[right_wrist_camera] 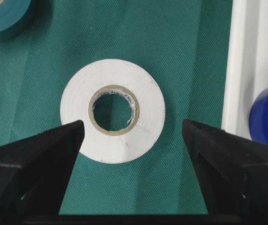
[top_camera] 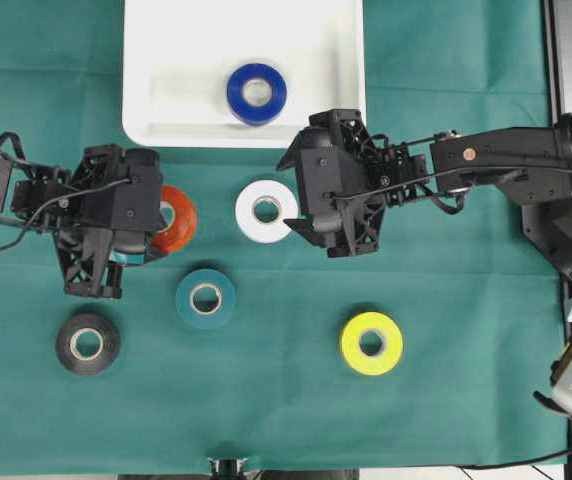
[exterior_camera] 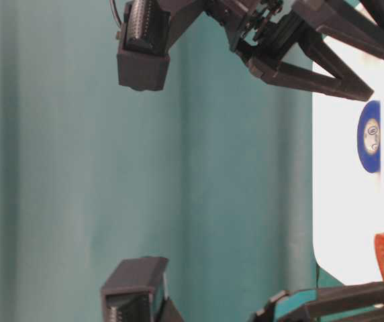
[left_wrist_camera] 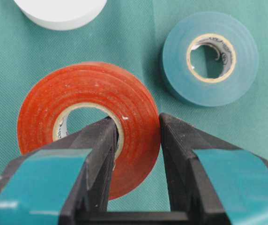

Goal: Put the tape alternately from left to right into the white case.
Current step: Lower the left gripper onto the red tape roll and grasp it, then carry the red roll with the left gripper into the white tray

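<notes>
My left gripper (left_wrist_camera: 136,136) is clamped on the orange tape roll (left_wrist_camera: 89,122): one finger sits inside the roll's core, the other presses its outer face, so the ring's wall is pinched between them. From overhead the orange tape roll (top_camera: 176,218) pokes out on the right side of my left hand, left of the white tape roll (top_camera: 267,210).

My right gripper (right_wrist_camera: 131,140) is spread wide and holds nothing; its two fingers stand on either side of the white tape roll (right_wrist_camera: 113,110), which lies flat on the green cloth (top_camera: 286,400) and clear of both.

The white case (top_camera: 166,60) sits at the far edge of the cloth, near the middle, with a blue tape roll (top_camera: 256,93) lying flat in it toward its near rim. On the cloth nearer me lie a teal tape roll (top_camera: 205,298), a black tape roll (top_camera: 87,343) to the left and a yellow tape roll (top_camera: 371,343) to the right, all well apart.
</notes>
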You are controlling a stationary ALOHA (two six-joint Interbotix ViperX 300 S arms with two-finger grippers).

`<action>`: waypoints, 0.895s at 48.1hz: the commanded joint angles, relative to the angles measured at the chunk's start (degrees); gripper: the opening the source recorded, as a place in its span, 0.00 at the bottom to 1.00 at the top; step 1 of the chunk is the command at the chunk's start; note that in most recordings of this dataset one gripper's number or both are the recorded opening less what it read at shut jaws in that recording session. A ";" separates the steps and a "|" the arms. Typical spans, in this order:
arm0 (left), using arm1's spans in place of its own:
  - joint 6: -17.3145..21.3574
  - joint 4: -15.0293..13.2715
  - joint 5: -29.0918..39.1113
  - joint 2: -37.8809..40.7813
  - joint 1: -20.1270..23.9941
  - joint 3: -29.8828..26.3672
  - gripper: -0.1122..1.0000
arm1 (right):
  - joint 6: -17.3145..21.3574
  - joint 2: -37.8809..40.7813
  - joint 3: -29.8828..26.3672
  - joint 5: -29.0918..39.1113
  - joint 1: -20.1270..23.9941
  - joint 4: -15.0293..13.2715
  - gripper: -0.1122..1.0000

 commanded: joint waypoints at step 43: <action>13.71 0.09 5.62 -3.08 18.19 -4.22 0.34 | 0.18 -1.41 -0.70 -0.53 0.35 -0.09 0.85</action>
